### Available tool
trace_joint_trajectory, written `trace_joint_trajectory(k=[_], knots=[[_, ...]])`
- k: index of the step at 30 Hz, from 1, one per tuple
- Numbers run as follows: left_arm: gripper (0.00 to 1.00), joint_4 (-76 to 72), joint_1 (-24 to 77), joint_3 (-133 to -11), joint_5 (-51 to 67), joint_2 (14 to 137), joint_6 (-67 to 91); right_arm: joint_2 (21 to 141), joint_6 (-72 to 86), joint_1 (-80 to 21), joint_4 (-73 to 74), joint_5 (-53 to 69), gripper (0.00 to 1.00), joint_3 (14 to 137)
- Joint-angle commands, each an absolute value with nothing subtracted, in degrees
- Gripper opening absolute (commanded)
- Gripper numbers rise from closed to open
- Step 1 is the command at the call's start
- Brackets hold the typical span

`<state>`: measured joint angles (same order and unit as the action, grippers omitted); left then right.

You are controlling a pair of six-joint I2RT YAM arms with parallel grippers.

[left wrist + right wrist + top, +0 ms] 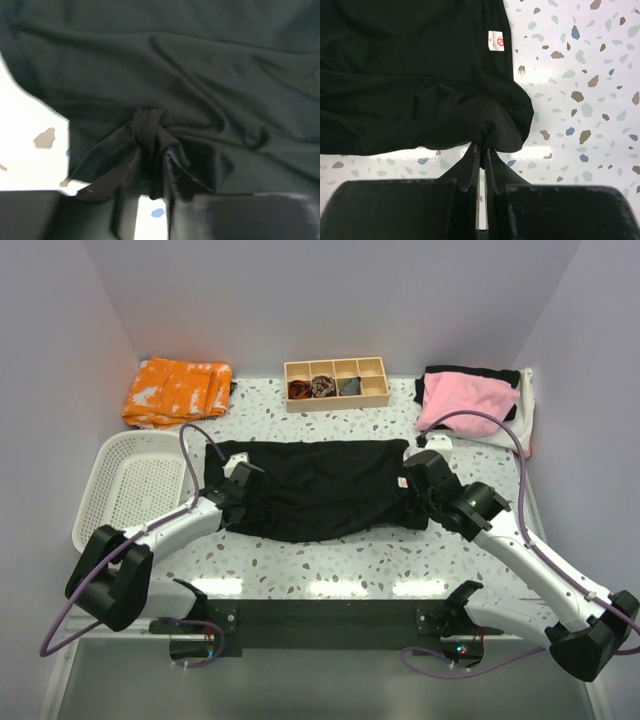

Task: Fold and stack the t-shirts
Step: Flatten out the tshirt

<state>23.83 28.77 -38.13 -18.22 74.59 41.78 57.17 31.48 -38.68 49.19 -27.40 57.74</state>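
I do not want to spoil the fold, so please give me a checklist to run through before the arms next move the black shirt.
1. Right gripper shut on a corner of the shirt: ok.
2. Left gripper firm on the shirt edge: cannot tell; cloth is bunched between slightly parted jaws.
3. Shirt lying smooth: not ok; it is wrinkled by the left gripper.
4. Label in view: ok.
5. Stack in view: ok; pink-topped pile at far right.

Top cam overhead, wrist cams close-up, all share black t-shirt (330, 490)
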Motion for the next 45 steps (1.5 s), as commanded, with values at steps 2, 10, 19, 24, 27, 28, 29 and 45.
trace_joint_trajectory(k=[2, 10, 19, 24, 27, 28, 29, 45], knots=[[0.46, 15.9, 28.5, -39.4, -17.2, 76.9, 39.3, 58.6, 31.8, -38.8, 45.3, -27.5, 0.00, 57.2], [0.66, 18.5, 28.5, -37.6, -16.9, 72.1, 39.6, 59.7, 31.8, -38.8, 44.4, -27.7, 0.00, 57.0], [0.66, 17.8, 28.6, -36.7, -16.5, 73.6, 40.8, 59.9, 31.9, -38.8, 44.5, -28.3, 0.00, 57.3], [0.58, 18.3, 28.6, -36.5, -17.9, 73.9, 41.3, 59.2, 31.8, -38.8, 44.8, -29.0, 0.00, 57.4], [0.17, 19.0, 28.6, -36.7, -19.9, 73.9, 41.7, 59.0, 32.0, -38.8, 44.8, -28.7, 0.00, 57.2], [0.00, 19.2, 28.5, -37.3, -20.3, 73.9, 41.7, 58.8, 32.1, -38.8, 44.8, -28.7, 0.00, 57.2], [0.00, 19.6, 28.6, -37.9, -20.8, 73.7, 41.6, 58.6, 32.1, -38.8, 44.8, -28.7, 0.00, 57.2], [0.00, 44.0, 28.2, -67.5, -37.2, 54.1, 34.5, 49.7, 31.5, -38.9, 53.6, -40.5, 0.00, 65.1]])
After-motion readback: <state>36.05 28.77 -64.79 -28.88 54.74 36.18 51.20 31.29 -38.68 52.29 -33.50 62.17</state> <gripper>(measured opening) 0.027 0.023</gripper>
